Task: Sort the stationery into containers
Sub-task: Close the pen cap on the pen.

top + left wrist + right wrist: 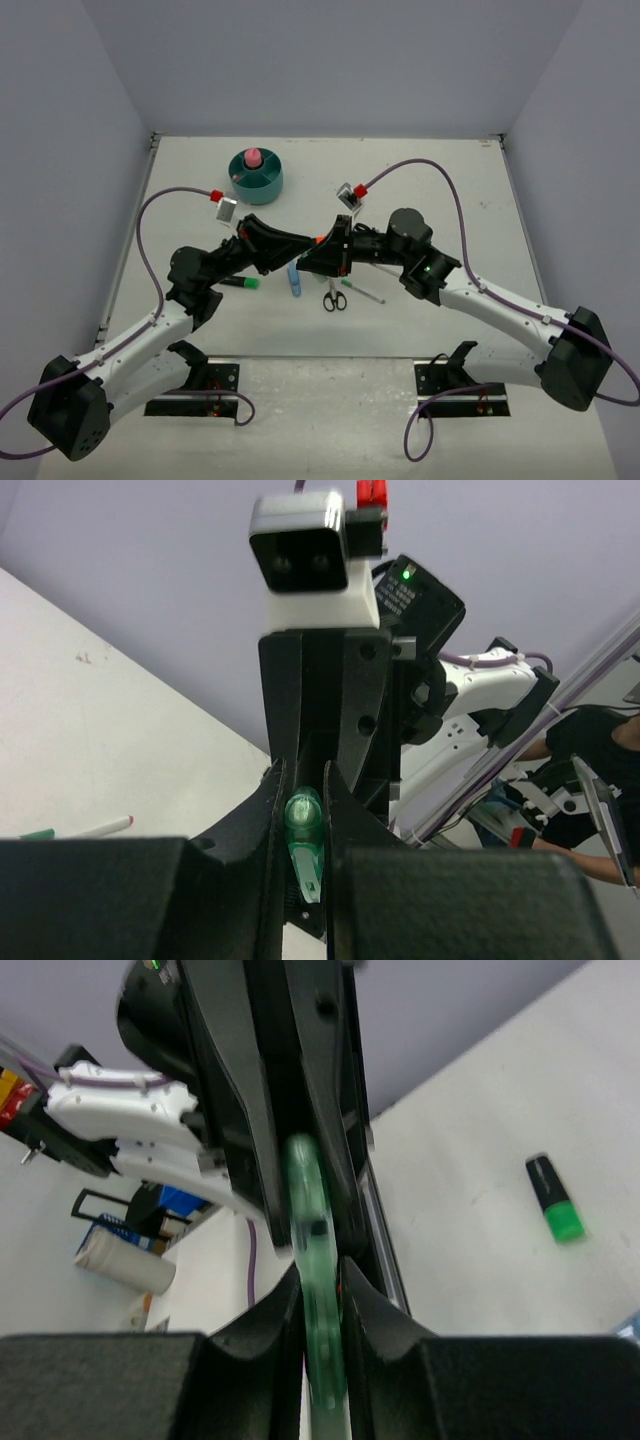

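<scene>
Pale-green marker (305, 1190): your left gripper (303, 780) and right gripper (318, 1275) both pinch it mid-frame; scissors (335, 297), maybe a blue marker (294, 280), below on white table (450, 200).

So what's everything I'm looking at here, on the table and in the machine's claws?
organiser: one, teal, far side of the table
pink tube: one, pink, standing in the organiser's centre
highlighter: one, black with green cap, lying by the left arm
blue marker: one, blue, mid-table
scissors: one pair, black-handled, right of the blue marker
pens: two, thin, one with a green cap right of the scissors, one white farther back by the right arm
pale-green marker: one, held above the table
left gripper, right gripper: two, black, both shut on the pale-green marker
</scene>
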You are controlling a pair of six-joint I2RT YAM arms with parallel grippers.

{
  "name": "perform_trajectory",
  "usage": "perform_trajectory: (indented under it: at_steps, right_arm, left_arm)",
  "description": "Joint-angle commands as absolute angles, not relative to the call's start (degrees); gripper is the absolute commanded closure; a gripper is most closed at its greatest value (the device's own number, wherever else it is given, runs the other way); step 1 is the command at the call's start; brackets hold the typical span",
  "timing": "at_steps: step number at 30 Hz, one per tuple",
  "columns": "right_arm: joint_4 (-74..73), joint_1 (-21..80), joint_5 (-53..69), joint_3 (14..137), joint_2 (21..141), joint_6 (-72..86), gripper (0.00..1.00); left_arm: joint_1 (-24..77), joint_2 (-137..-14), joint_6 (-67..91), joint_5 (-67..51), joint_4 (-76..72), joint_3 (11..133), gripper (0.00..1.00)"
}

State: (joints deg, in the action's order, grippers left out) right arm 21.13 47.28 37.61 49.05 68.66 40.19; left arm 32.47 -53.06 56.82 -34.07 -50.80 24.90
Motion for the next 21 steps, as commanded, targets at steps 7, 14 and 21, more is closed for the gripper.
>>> perform_trajectory:
  at_steps: [7,14,21]
  right_arm:
    - [35.01,48.25,32.72,62.50,71.49,40.75,1.00]
    - [35.19,48.16,37.90,58.73,73.10,40.30,0.61]
    - [29.12,48.16,37.14,51.56,70.78,37.87,0.53]
  left_arm:
    - [36.12,-55.22,52.44,-38.09,-40.29,18.50,1.00]
    - [36.04,-53.03,50.75,-35.80,-35.23,21.67,1.00]
    - [36.04,-48.51,48.44,-31.15,-27.89,25.66,1.00]
